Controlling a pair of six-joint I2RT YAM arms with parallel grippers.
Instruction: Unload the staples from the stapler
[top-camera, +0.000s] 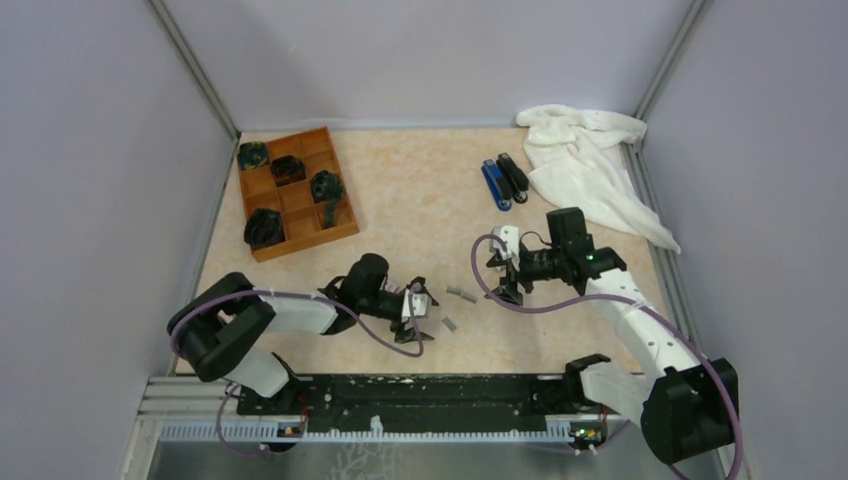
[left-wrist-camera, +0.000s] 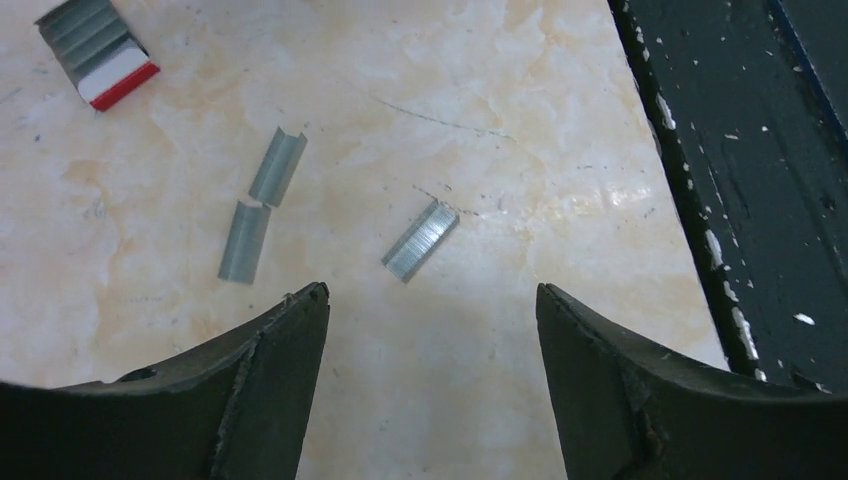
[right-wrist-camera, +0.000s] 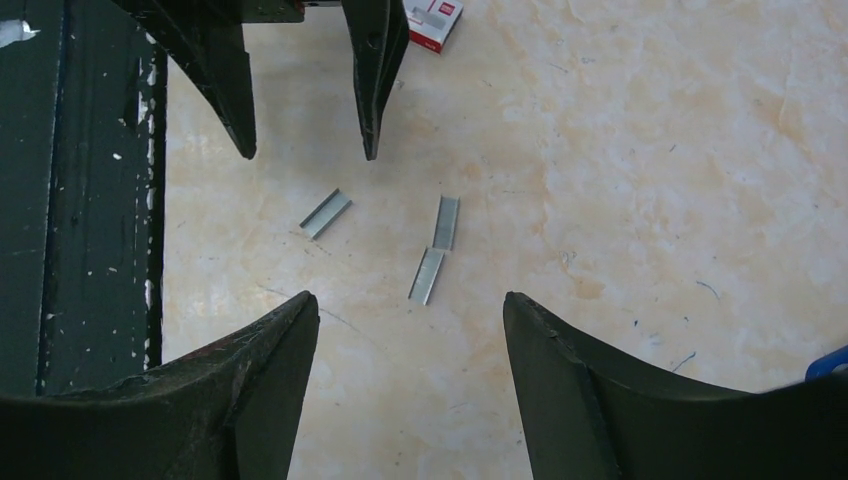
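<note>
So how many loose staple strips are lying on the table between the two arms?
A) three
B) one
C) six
A: the left wrist view shows three separate staple strips on the table, two nearly end to end and one off alone.

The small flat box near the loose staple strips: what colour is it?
The small flat box is white with a red edge; the left wrist view shows it best.

the table (top-camera: 420, 180) is viewed whole from high above its near edge. each wrist view is taken close over the tabletop, angled down between its own jaws. the staples (left-wrist-camera: 420, 240) are shared by all three views.
</note>
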